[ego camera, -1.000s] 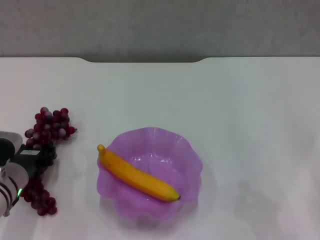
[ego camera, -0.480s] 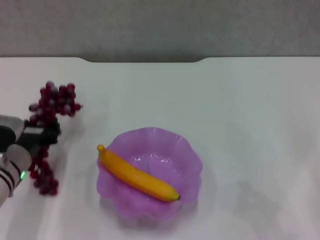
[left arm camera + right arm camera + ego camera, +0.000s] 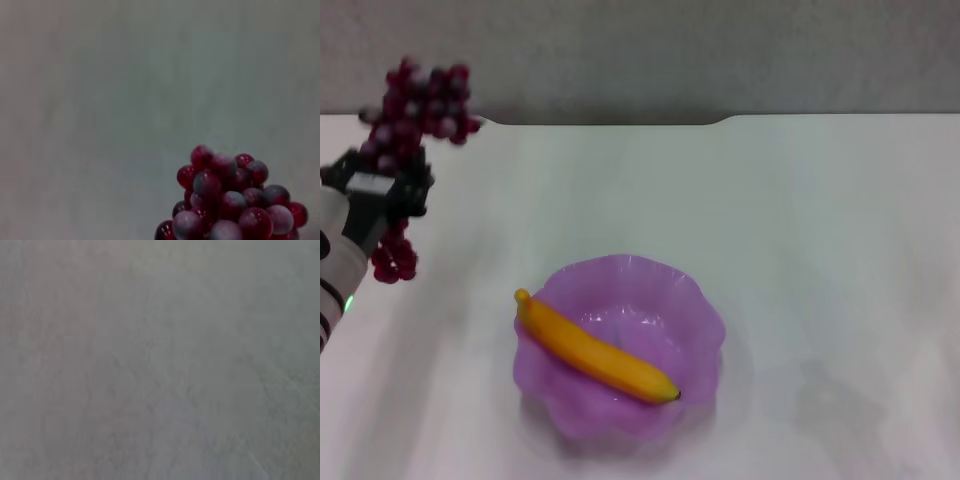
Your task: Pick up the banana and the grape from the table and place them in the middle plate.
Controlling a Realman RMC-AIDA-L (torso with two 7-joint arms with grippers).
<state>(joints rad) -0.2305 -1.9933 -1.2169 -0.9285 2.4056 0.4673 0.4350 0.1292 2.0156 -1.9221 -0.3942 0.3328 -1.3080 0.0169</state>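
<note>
Your left tool (image 3: 382, 195) grips the grape (image 3: 418, 105) mid-bunch, lifted off the surface (image 3: 820, 220) at far left; the banana (image 3: 595, 350) already lies in the middle plate (image 3: 695, 300). The hold looks partial, so a quick swing may shake it loose.

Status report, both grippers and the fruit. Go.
Left gripper shut on the grape, held above the table. Right gripper out of view. Banana in the middle plate. Path looks unobstructed.
</note>
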